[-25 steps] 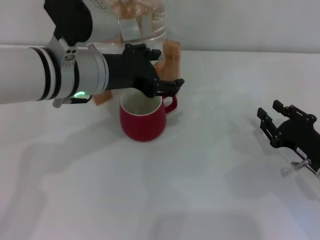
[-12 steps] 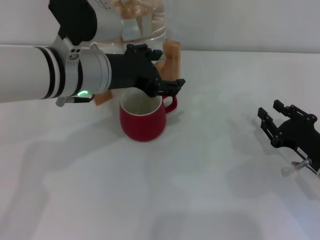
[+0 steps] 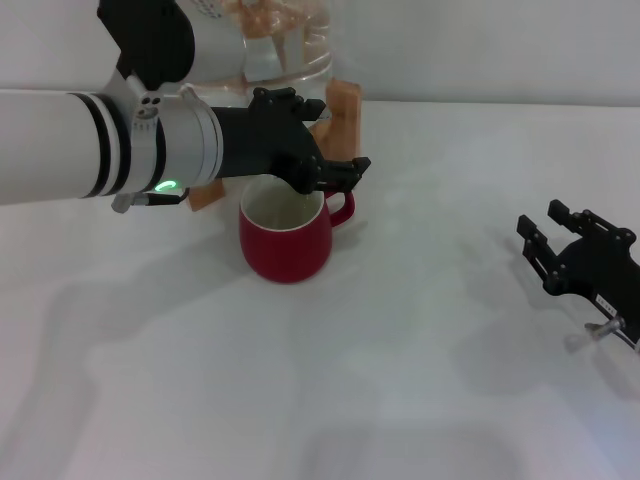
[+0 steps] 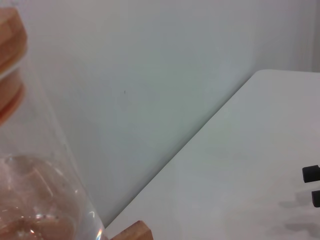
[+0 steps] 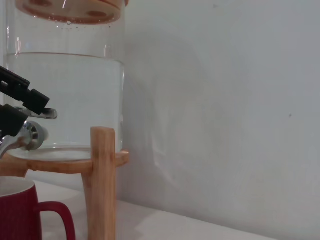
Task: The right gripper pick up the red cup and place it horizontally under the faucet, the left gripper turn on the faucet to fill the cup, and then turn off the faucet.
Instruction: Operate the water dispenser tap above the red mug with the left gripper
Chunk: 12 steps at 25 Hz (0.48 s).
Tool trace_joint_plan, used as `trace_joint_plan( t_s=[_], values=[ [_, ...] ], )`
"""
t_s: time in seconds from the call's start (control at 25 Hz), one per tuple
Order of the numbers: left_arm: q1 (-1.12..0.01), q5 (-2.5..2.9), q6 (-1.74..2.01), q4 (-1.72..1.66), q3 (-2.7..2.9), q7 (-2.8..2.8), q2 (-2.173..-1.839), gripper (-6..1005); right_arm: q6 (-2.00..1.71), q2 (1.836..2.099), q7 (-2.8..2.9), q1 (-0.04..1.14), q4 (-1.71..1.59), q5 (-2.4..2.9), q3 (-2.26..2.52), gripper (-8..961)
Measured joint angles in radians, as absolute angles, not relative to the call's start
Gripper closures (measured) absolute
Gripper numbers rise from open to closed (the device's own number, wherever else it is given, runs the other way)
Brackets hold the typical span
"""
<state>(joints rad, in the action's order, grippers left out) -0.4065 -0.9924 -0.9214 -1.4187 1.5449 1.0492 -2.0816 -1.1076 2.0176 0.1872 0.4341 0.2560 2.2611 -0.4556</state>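
Left gripper (image 5: 22,102) at the faucet (image 5: 22,135) above the red cup (image 5: 20,212).

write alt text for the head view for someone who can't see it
The left gripper reaches in over the red cup, which stands upright on the white table in front of a clear water jug on a wooden stand. The right gripper rests apart at the table's right side, open and empty.
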Motion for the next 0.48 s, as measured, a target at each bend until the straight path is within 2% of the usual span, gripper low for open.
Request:
trace_joint_plan(
  t_s=[0.48],
  values=[
    [-0.406, -0.980, -0.910, -1.419, 1.545, 1.048, -2.083, 125, -1.108, 2.017, 0.187, 0.434, 0.255, 2.261, -0.456, 558]
  ],
)
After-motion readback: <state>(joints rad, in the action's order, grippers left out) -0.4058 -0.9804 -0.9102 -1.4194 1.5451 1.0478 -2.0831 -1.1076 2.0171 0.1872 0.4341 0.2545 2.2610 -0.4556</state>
